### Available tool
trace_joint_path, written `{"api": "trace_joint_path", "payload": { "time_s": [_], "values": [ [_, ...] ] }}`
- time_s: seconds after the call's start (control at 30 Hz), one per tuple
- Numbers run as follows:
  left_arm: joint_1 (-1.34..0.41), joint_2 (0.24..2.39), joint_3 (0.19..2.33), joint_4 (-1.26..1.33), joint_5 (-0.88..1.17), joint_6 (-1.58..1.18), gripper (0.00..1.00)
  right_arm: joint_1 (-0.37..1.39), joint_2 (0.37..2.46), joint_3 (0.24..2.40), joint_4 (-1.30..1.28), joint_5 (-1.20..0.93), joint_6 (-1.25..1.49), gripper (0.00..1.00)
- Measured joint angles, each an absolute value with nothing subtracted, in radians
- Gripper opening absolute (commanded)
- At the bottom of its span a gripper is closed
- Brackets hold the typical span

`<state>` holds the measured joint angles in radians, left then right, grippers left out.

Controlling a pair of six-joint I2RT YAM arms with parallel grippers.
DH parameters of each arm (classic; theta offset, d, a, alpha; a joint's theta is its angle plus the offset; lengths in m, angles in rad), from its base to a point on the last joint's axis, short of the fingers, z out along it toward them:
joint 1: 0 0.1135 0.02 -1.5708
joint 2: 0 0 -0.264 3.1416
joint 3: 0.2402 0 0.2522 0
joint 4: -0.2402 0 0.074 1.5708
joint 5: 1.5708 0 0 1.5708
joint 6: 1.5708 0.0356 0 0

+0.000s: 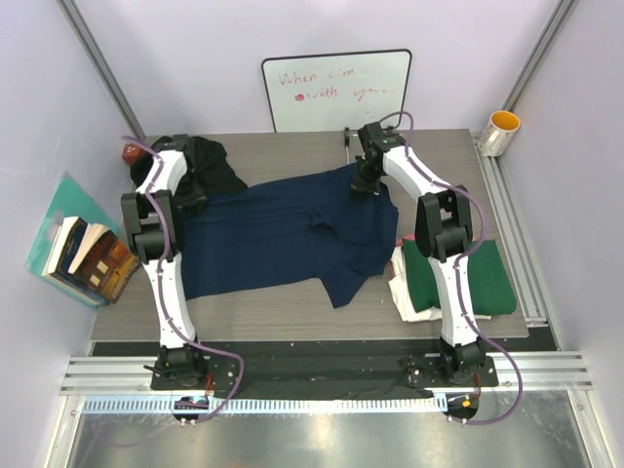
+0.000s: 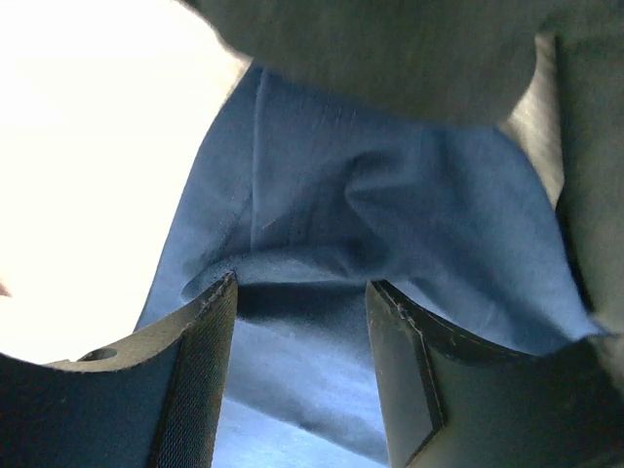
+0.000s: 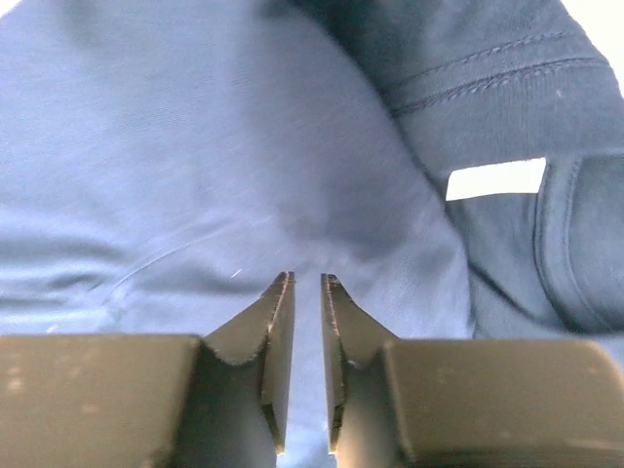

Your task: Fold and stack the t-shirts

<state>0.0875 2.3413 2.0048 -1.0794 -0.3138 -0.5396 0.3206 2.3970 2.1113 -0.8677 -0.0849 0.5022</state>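
My soft navy blue cotton t-shirt lies spread before the white whiteboard; my left hand gapes wide over its fold, my right hand stands barely parted (nothing pinched).

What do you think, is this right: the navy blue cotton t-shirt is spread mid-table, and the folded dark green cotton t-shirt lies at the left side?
Only the side is wrong: the folded dark green cotton t-shirt lies at the right side, as the top external view shows. The navy blue cotton t-shirt is indeed spread mid-table.
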Motion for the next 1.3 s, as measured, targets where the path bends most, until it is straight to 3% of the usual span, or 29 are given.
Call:
{"api": "trace_joint_path", "payload": {
  "time_s": [0.2, 0.4, 0.7, 0.8, 1.03, 1.3],
  "values": [
    [0.087, 2.199, 1.877, -1.007, -0.316, -0.54, 0.6, 0.315, 2.264, 2.114, -0.84, -0.09, 0.493, 0.28],
    [0.088, 2.035, 1.882, -0.97, -0.329, -0.556, 0.59, 0.29, 2.132, 2.141, -0.797, -0.088, 0.487, 0.27],
    [0.059, 2.016, 1.855, -0.965, -0.237, -0.593, 0.59, 0.263, 2.167, 2.151, -0.821, -0.118, 0.492, 0.27],
    [0.001, 1.98, 1.75, -0.945, -0.224, -0.598, 0.59, 0.279, 2.181, 2.146, -0.862, -0.13, 0.474, 0.29],
    [-0.069, 1.734, 1.281, -0.944, -0.152, -0.652, 0.59, 0.346, 1.955, 1.724, -0.877, -0.146, 0.424, 0.36],
    [-0.076, 1.66, 1.211, -0.956, -0.157, -0.654, 0.59, 0.516, 1.64, 1.391, -0.974, -0.143, 0.389, 0.44]
  ]
}}
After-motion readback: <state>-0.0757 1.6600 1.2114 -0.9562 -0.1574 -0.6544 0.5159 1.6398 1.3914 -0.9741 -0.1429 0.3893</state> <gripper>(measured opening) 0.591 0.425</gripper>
